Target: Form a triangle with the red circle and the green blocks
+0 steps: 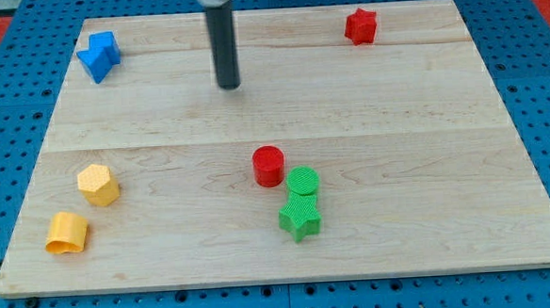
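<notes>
The red circle (268,165) sits just below the board's middle. The green circle (303,184) lies right beside it at its lower right, close or touching. The green star (300,217) sits directly below the green circle, touching it. My tip (229,85) is in the upper middle of the board, well above and a little left of the red circle, touching no block.
A blue block (99,56) lies at the top left and a red star (361,26) at the top right. A yellow hexagon (98,185) and a yellow heart-like block (67,232) lie at the lower left. The wooden board (443,117) rests on a blue pegboard.
</notes>
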Controlling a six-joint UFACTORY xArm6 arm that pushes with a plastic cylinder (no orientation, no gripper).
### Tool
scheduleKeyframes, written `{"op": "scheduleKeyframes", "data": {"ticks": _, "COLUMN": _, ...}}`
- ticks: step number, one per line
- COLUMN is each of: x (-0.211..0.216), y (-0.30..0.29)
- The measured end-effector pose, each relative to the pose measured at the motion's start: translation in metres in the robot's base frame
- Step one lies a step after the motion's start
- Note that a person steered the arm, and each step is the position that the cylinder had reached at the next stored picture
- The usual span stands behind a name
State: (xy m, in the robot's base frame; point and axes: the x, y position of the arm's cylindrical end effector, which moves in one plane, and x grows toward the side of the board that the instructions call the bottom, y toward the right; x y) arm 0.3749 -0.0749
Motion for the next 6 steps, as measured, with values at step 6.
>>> {"op": "scheduleKeyframes", "data": {"ticks": 6, "x": 0.105, "y": 0.125}}
